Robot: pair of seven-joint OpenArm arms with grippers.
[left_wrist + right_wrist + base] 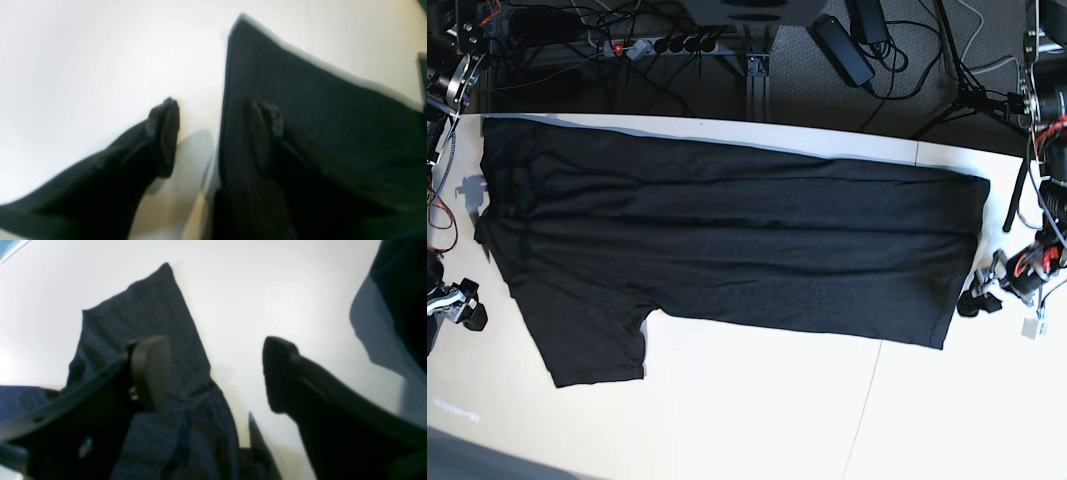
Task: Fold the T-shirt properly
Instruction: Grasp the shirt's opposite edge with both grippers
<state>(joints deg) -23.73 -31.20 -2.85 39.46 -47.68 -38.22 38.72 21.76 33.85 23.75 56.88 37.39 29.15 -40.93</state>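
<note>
The T-shirt [727,250] lies spread flat across the white table [757,410], plain dark side up, with one sleeve [592,345] reaching toward the front left. My left gripper [980,296] is at the shirt's right edge near the front corner. In the left wrist view my left gripper [217,130] is open. One of its fingers [267,130] is over the T-shirt [333,116] and the other is over bare table. My right gripper [465,305] is beside the shirt's left edge. In the right wrist view my right gripper [215,373] is open and straddles the edge of the T-shirt [160,323].
Behind the table's far edge the floor holds a power strip [657,45], a black adapter [842,45] and tangled cables. A seam [867,400] runs across the tabletop at the right. Arm bases and wiring stand at both ends of the table.
</note>
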